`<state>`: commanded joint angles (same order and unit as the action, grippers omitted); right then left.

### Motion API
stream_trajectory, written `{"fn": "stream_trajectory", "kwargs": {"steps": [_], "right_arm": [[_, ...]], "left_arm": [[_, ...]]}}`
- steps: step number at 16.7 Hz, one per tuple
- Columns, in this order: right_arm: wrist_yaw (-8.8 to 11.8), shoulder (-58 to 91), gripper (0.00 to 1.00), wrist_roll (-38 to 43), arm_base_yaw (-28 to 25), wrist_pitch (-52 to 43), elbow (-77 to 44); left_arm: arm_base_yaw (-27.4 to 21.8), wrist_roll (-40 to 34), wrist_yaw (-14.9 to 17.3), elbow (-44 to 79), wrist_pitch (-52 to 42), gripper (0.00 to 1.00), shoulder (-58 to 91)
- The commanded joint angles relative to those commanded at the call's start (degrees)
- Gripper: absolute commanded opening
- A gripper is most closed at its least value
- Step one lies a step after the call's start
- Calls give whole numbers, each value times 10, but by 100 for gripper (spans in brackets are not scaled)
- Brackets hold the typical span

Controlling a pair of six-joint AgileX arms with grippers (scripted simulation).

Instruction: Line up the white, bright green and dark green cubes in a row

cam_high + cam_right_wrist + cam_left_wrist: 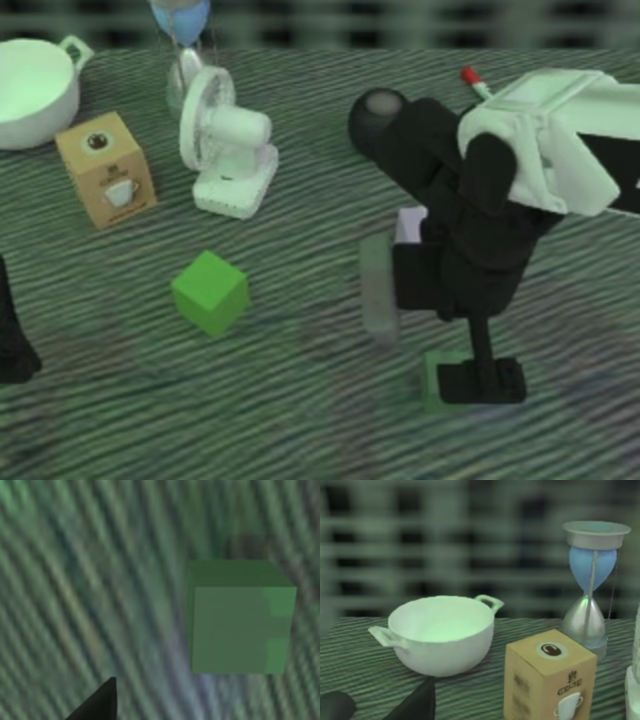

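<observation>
The table (300,420) is the biggest thing here, its top grained in wavy dark stripes. The right arm (520,150), black with a white shell, reaches in from the right and bends down toward the front. Its gripper (478,380) hangs right over the dark cube (432,378); whether the fingers are apart or closed on it I can't tell. In the right wrist view that cube (240,625) is a dull matte block with one dark fingertip (97,702) off to its side, apart from it. The white cube (410,225) peeks out from behind the arm, mostly hidden. The lime cube (209,291), matte and sharp-edged, sits left of centre, well apart from the others. At the back left stand a glossy bowl (35,90), a cardboard box (105,168), a white fan (228,145) and an hourglass (183,45). The left gripper (12,350) rests at the left edge, fingers unreadable
</observation>
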<state>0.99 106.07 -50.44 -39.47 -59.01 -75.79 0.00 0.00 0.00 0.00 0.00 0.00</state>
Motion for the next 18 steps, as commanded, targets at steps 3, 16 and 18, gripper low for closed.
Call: {"fn": "stream_trajectory", "kwargs": {"steps": [3,16,18], "right_arm": [[3,-17,100,6,8,13,12],[29,-596,100,256,236,335,413],[27,-705,100,310,275,389,495]], "left_arm": [[-6,2,1,17,-11,100,17],[-135,71,1,485,-348,100,650],[-159,84,2,567,-410,100,772]]}}
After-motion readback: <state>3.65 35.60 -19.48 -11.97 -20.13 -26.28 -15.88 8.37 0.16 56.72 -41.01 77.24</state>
